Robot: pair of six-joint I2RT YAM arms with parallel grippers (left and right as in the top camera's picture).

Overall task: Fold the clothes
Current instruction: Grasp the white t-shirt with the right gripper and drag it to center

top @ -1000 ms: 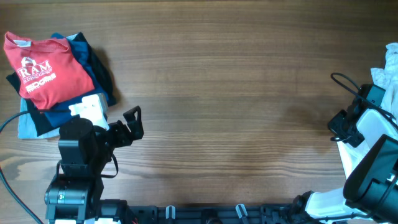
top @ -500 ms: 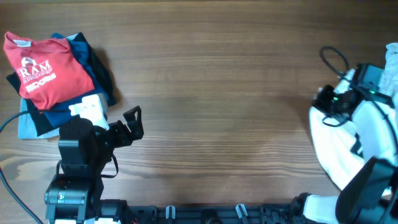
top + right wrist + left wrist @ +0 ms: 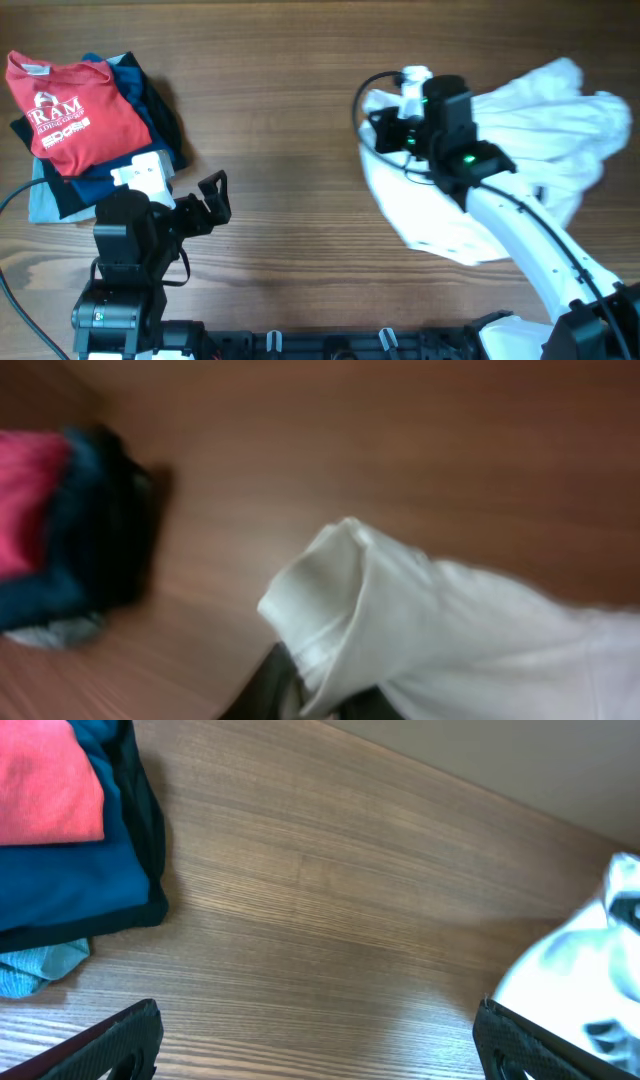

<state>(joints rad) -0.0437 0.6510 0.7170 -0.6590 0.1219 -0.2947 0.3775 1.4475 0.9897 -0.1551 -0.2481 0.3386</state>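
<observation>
Brown wood-grain worktop (image 3: 300, 120) fills the overhead frame, evenly lit. In the left wrist view, a pale plain surface (image 3: 520, 750) lies beyond its edge, upper right.

Left end effector (image 3: 218, 198) open; right arm (image 3: 520, 215) outstretched.

One white T-shirt (image 3: 560, 110), one red T-shirt (image 3: 65, 110), two robot arms (image 3: 125, 260) (image 3: 520, 220).

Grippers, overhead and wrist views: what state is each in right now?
Left gripper: open, holding nothing.
Right gripper: white cotton T-shirt bunched at its fingertips; nearly closed; whether it is starting to open cannot be told, as its wrist view is blurred.
</observation>
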